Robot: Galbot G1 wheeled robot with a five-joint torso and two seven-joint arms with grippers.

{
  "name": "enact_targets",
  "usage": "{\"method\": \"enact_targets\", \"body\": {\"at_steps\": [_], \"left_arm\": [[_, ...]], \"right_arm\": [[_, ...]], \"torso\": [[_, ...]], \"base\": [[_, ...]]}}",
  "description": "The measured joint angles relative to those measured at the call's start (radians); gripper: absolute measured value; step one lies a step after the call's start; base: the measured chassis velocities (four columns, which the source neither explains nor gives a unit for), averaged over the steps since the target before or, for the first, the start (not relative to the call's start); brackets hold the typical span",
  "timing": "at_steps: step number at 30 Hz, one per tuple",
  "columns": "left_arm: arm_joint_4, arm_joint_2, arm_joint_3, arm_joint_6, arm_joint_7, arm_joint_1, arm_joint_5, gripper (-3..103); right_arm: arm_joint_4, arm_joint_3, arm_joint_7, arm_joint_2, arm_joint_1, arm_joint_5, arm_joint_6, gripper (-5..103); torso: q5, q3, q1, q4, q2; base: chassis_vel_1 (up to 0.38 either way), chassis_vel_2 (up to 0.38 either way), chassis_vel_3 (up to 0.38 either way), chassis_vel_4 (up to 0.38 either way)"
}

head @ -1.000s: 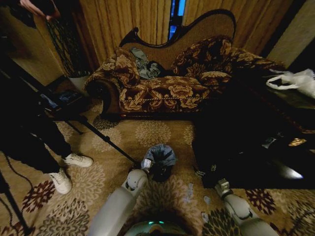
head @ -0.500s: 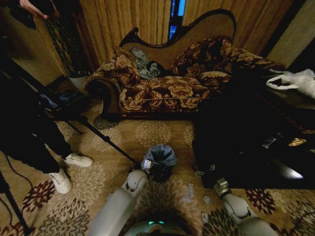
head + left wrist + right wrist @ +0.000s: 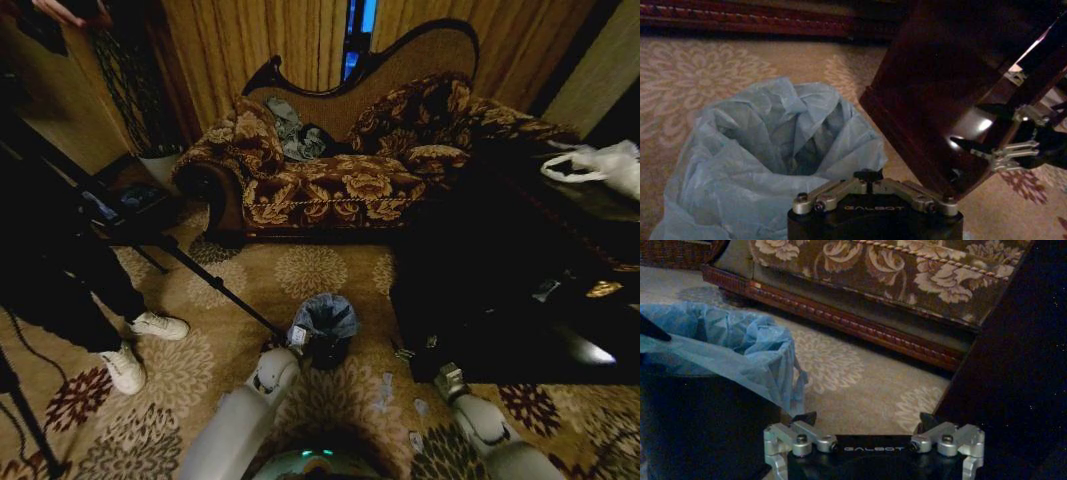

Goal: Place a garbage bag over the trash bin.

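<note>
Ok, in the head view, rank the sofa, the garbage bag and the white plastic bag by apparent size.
1. Sofa, by far the largest.
2. White plastic bag and garbage bag look roughly alike; they sit at different distances from the camera, so I won't rank them.

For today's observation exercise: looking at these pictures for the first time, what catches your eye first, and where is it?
The pale blue bag stands out, draped open over the black bin on the carpet just ahead of the robot. The left end effector sits at the bag's near rim. Behind stands a floral sofa; the right end effector hangs by a dark table.
</note>
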Motion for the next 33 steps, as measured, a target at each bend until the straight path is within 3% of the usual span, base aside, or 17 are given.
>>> {"method": "enact_targets", "body": {"at_steps": [20,33], "left_arm": [[0.109,-0.033,0.057,-0.041,0.054,0.008,0.061,0],[0.242,-0.047,0.046,-0.103,0.092,0.017,0.158,0]], "right_arm": [[0.011,-0.013,-0.007,-0.002,0.003,0.004,0.001,100],[0.022,-0.008,-0.006,-0.003,-0.002,0.005,0.007,100]], "torso": [[0.0,0.0,0.0,0.0,0.0],[-0.0001,0.0,0.0,-0.0001,0.0]], "base": [[0.0,0.0,0.0,0.0],[0.0,0.0,0.0,0.0]]}}
